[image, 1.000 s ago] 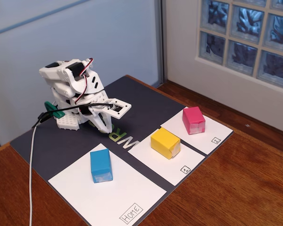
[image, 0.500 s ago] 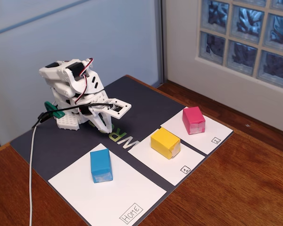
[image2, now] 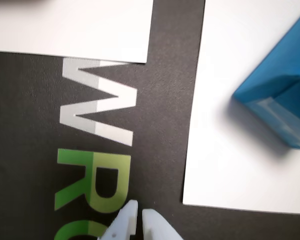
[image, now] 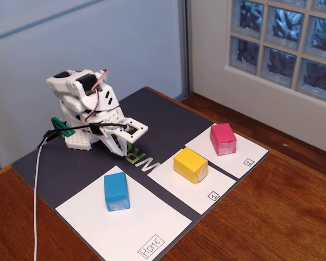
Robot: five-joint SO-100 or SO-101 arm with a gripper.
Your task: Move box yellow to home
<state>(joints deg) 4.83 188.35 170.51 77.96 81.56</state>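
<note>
Fixed view: I see the yellow box (image: 190, 165) on sheet 1 (image: 176, 182), near home (image: 152, 223). My gripper (image2: 139, 216) is pressed together, holding nothing.

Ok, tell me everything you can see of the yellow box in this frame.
The small bright yellow rectangular box shows only in the fixed view. It looks like a paper-wrapped block with a paler, whitish end face turned toward the camera. It lies flat near the middle of the smaller white paper sheet marked "1", between the blue and pink blocks. Nothing else touches it; the white arm's fingers are well away from it.
</note>
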